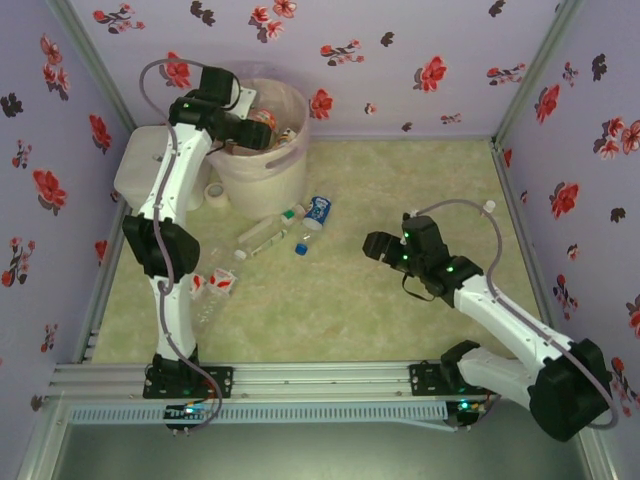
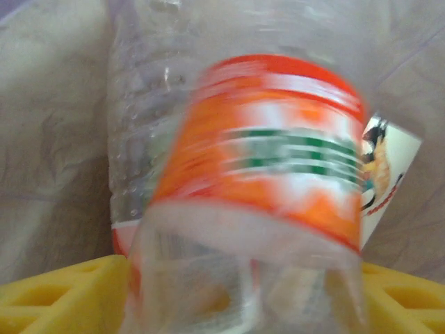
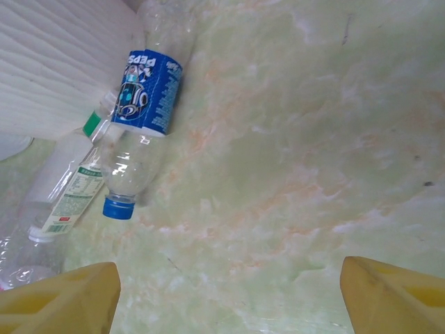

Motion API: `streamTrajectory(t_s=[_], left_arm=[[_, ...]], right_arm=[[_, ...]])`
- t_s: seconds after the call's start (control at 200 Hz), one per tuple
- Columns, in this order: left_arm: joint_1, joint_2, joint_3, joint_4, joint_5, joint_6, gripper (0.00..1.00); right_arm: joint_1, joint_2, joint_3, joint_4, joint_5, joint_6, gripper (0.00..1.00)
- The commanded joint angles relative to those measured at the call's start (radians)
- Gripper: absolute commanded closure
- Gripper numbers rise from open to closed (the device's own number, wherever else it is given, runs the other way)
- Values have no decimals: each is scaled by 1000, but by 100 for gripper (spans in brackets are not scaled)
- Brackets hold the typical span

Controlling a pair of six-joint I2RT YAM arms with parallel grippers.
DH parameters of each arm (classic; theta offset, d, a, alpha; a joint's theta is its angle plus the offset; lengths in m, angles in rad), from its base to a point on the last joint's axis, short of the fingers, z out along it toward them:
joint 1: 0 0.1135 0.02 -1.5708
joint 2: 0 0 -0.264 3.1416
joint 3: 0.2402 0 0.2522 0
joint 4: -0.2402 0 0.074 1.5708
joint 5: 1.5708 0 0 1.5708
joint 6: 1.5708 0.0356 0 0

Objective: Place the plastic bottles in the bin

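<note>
Mid-drop over the bin at upper left, whether the left gripper clasped the orange-labelled bottle was unclear; the right gripper, spread empty, next needed the blue-labelled bottle.

- Clear plastic bottle with an orange label, centre of the left wrist view: smeared by motion, print unreadable, near end cropped by the bottom edge.
- Ribbed clear bottle, upper left behind it: largely covered.
- The left gripper's yellow fingers, bottom corners: cropped; grip or not, cannot tell.
- Clear bottle with white label, left of the right wrist view: stops short of the edge.
- White rectangular box, upper left, top external view: partly behind the white arm.
</note>
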Motion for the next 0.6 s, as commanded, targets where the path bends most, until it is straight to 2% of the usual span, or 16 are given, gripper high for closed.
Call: streamTrajectory(t_s=[0.0,0.085,0.295,0.445,0.595], left_arm=[[15,-30,40,-70,-29,26,13],[20,-59,76,-83,-29,35,0],[22,-200,66,-88,-26,52,0],[20,-323,14,-70,-15,31,0],[4,-464,-92,-32,59,-31,0]], right_arm=[[31,42,4,105,7,67,14],[51,87,17,133,20,92,12],[87,184,52,160,56,87,4],[92,283,71,221,20,132,4],[157,410,164,255,14,144,5]])
